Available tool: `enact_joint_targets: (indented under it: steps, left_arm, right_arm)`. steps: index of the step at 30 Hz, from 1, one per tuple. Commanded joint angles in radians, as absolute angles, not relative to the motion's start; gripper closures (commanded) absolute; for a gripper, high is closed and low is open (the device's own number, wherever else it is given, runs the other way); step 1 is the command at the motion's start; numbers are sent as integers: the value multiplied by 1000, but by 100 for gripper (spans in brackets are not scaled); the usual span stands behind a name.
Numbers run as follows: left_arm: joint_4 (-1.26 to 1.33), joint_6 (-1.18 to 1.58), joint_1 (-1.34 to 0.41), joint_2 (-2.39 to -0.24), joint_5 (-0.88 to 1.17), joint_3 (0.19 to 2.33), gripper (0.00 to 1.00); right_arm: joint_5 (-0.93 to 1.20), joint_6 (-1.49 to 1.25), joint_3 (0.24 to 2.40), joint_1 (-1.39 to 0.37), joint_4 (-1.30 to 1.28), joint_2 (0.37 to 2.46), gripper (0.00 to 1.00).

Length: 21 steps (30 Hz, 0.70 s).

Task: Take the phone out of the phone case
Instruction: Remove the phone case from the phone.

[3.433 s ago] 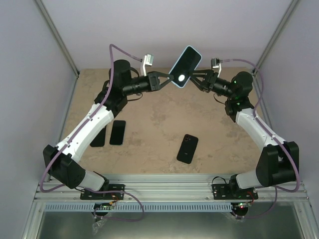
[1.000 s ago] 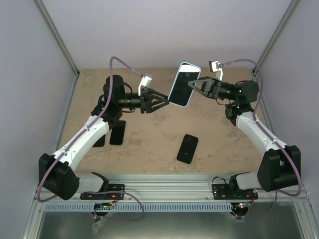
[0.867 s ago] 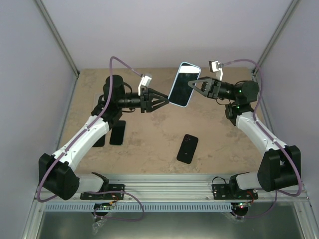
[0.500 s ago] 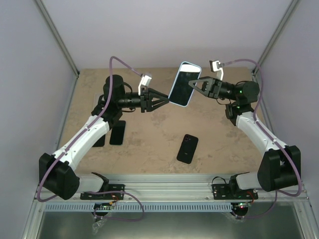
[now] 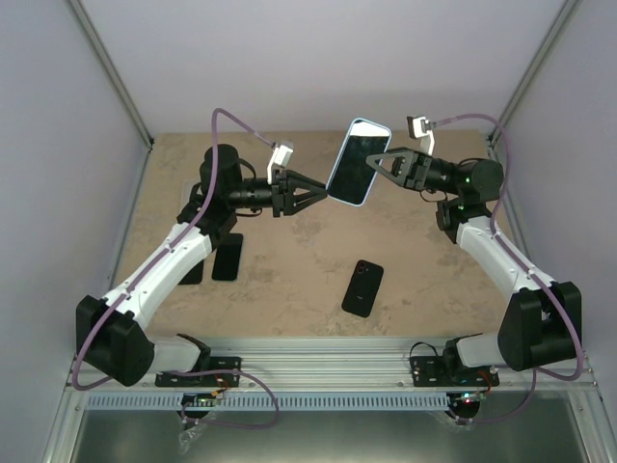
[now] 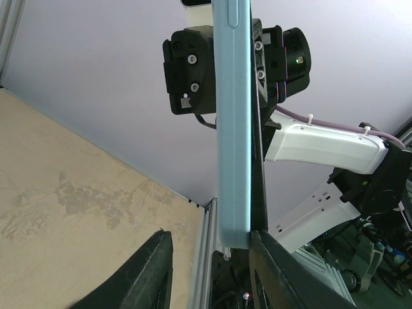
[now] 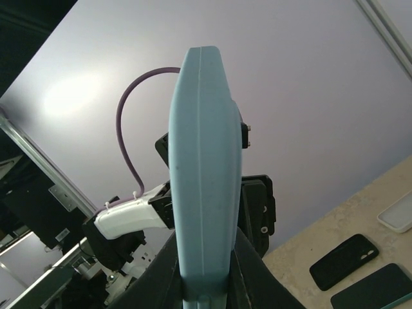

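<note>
The phone point(image 5: 359, 159), in its light-blue phone case point(image 6: 232, 129), hung tilted above the beige mottled tabletop point(image 5: 289, 280), pinched by the right fingers point(image 7: 243, 270). The left fingers point(image 6: 151, 277) stood spread about its lower corner. Lavender walls point(image 5: 318, 58) enclosed the tabletop.

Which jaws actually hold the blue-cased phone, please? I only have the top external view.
Observer: The right wrist view shows the right gripper with its jaws clamped on the phone case, seen edge-on.
Operator: Are the left jaws closed on it too?
Observer: No. The left wrist view shows the left gripper open around the case's lower end, one finger clear of its back.
Operator: Is the phone out at all?
Observer: Not visibly; there the phone shows as a dark edge lying flush along the case.
</note>
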<state>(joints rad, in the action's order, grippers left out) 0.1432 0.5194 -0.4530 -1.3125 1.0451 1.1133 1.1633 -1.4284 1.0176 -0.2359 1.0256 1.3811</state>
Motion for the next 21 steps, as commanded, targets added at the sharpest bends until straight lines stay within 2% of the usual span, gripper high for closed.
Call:
enact_joint_targets:
  steps: [1,21]
  left_arm:
    - [112,499,-437,-1346,954,1113,65]
    - [50,472,-430,-1374,880,1130,68]
  right_arm:
    - [1143,-1499,1032,-248,1166,1343,100]
    - [1159,-1574,1025,-279,1278,1339,100]
